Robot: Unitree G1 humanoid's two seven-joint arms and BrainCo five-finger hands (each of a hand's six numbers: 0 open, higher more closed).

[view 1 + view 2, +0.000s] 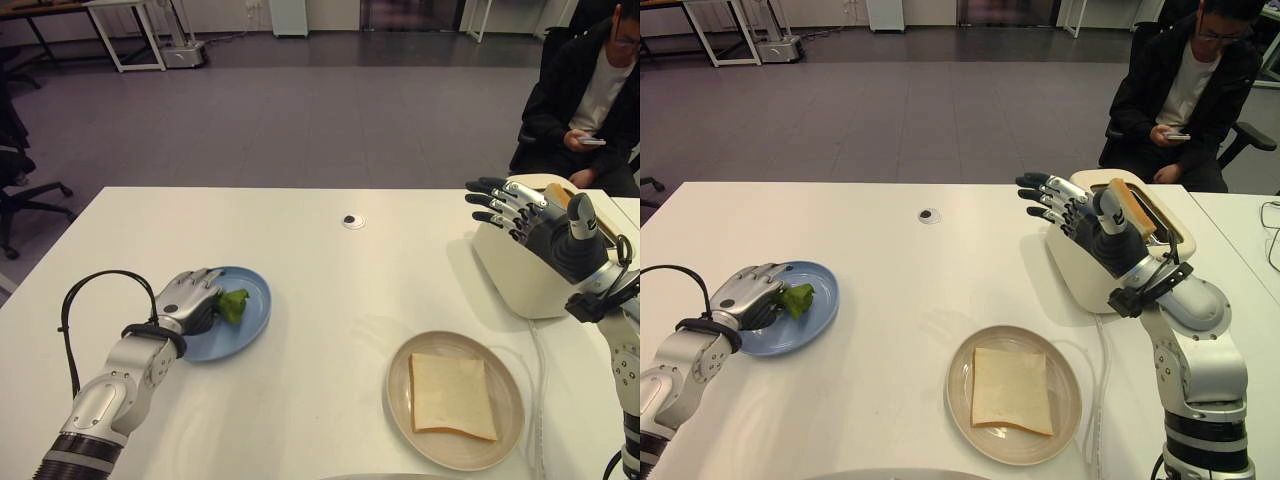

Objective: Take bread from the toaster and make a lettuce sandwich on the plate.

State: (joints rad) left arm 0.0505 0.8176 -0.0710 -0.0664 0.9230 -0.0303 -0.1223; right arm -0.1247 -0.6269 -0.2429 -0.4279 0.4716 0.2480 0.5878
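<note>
Right hand [1080,215] spread wide beside toast [1132,208] standing in toaster [1072,270], right of frame | left hand [748,292] mostly open over lettuce [797,298], left of frame | I judge toast light, crumbly: pinch its top edge gently.

My left hand [752,288] over left rim of blue plate [818,322], near left edge of table [890,280], fingers mostly open over lettuce leaf [796,298]. My right hand [1087,220] above white toaster [1075,268] on right side toward far edge, fingers spread, gripping nothing. Bread slice [1132,207] upright in toaster slot just behind hand; contact unclear. Beige plate [960,400] near front edge, second bread slice [1012,390] flat on it. White cable [1099,385] just right of beige plate.
</note>
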